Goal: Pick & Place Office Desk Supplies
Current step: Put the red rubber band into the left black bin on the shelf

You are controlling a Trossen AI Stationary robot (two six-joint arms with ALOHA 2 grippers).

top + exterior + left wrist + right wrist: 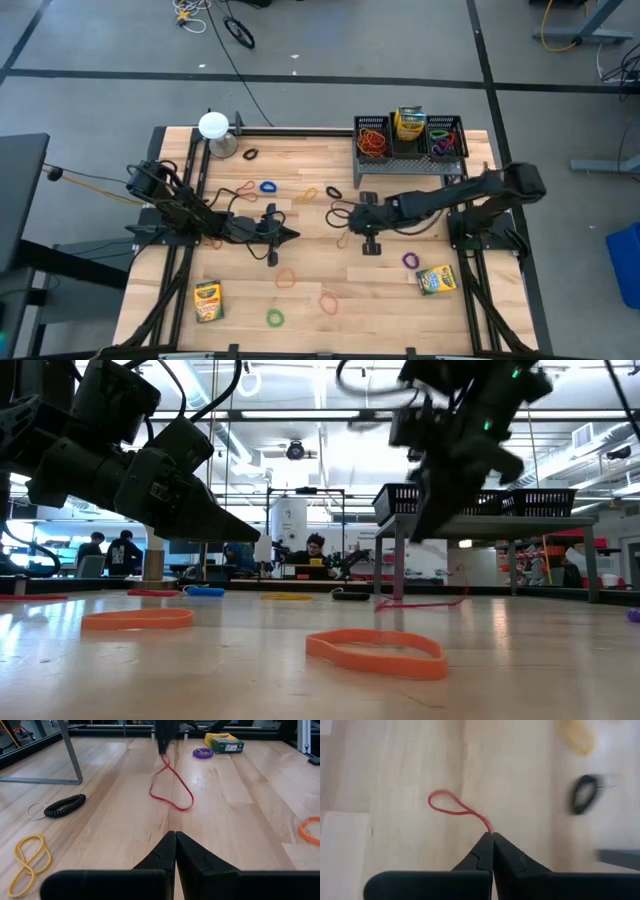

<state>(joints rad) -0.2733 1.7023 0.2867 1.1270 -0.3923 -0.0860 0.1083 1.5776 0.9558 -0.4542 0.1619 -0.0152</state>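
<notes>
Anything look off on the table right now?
Nothing damaged. Rubber bands lie scattered loose, as expected. The red band hangs pinched by one end in the right gripper, stretched into a twisted loop rather than held cleanly.

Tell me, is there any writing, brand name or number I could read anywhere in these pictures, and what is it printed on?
One brand name can be read.
Crayon boxes on the table: yellow-and-green print, Crayola can be read from above.
Crayon box in the left wrist view: print too blurred to read.
Box in the wire rack: too small to read.
Room behind the table: no sign is legible.
</notes>
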